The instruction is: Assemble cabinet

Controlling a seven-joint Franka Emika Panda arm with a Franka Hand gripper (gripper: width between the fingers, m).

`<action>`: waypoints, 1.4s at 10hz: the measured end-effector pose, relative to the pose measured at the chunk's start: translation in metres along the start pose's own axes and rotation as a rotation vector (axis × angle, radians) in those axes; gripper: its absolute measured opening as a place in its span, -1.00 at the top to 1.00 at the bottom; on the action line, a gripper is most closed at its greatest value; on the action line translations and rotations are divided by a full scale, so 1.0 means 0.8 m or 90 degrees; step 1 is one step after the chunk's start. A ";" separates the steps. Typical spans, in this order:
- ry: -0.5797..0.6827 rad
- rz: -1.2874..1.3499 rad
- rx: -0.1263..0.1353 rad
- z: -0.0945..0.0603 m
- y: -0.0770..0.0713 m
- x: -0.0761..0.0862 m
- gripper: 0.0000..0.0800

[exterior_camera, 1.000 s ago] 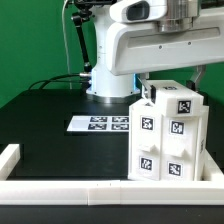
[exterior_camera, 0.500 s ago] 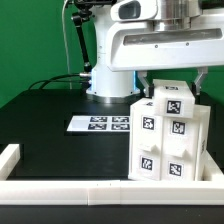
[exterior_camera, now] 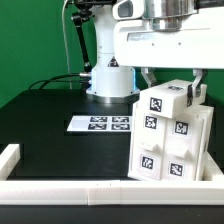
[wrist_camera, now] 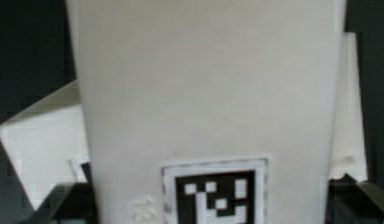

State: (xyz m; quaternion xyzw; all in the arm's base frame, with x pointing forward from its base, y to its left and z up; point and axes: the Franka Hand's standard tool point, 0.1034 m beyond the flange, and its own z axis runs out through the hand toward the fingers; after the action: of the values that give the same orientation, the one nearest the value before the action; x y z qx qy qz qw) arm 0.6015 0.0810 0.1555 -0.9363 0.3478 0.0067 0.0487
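Note:
The cabinet [exterior_camera: 172,148] is a large white box with black-and-white tags on its sides, standing on the black table at the exterior view's right, near the front wall. My gripper [exterior_camera: 172,88] is right above it, shut on a white tagged block [exterior_camera: 160,103] that sits tilted at the cabinet's top. One finger [exterior_camera: 147,80] and the other [exterior_camera: 197,92] stand on either side of the block. In the wrist view the block [wrist_camera: 198,90] fills the middle, its tag between the dark fingertips [wrist_camera: 64,203]. My gripper [wrist_camera: 210,200] clamps it. Part of the cabinet [wrist_camera: 38,135] shows behind.
The marker board [exterior_camera: 100,124] lies flat on the table to the exterior view's left of the cabinet. A low white border wall [exterior_camera: 60,190] runs along the front and left edge. The arm's base [exterior_camera: 110,82] and cables [exterior_camera: 55,80] stand at the back.
The held block has turned and tilted in place over the cabinet's top. The gripper has turned with it, still shut.

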 end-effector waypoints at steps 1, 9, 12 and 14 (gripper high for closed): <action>0.000 0.021 0.000 0.000 0.000 0.000 -0.40; 0.005 0.412 0.034 -0.001 -0.004 0.003 -0.40; -0.006 0.516 0.046 -0.002 -0.008 0.002 -0.40; -0.010 0.645 0.067 -0.003 -0.009 0.003 -0.40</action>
State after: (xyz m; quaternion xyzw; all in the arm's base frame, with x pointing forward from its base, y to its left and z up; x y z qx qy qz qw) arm 0.6078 0.0845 0.1582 -0.6465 0.7575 0.0193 0.0890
